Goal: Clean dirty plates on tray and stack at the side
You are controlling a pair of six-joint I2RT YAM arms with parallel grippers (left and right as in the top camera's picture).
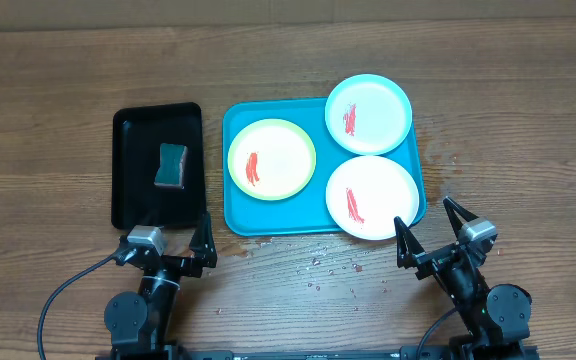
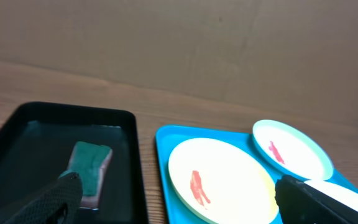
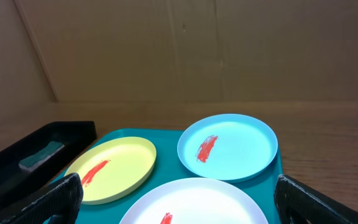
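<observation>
Status: nothing done yet, as far as I can judge. All three plates lie on the turquoise tray [image 1: 236, 215], each with a red smear. None is stacked at the side. The green sponge [image 1: 172, 165] lies untouched in the black tray [image 1: 133, 190].

Tools: left gripper [image 1: 166, 245] and right gripper [image 1: 425, 225] both have jaws spread wide and hold nothing. Both are at the near table edge.

Positions:
- Turquoise tray: ahead of both grippers, between them and nearer the right one.
- White plate [image 1: 371, 197]: just ahead of the right gripper, slightly to its left.
- Light blue plate [image 1: 368, 114]: beyond the white plate, farther from the right gripper.
- Yellow-green rimmed plate [image 1: 272, 159]: ahead and to the right of the left gripper.
- Sponge: straight ahead of the left gripper.

Orientation:
- The turquoise tray's long axis runs side to side across the front of both grippers, slightly skewed.
- The plates are round, so they have no long axis.
- The smears run roughly away from the arms.
- The sponge's long axis points away from the left gripper.

Remaining: fetch the sponge, wipe three plates, stack them off the tray.
</observation>
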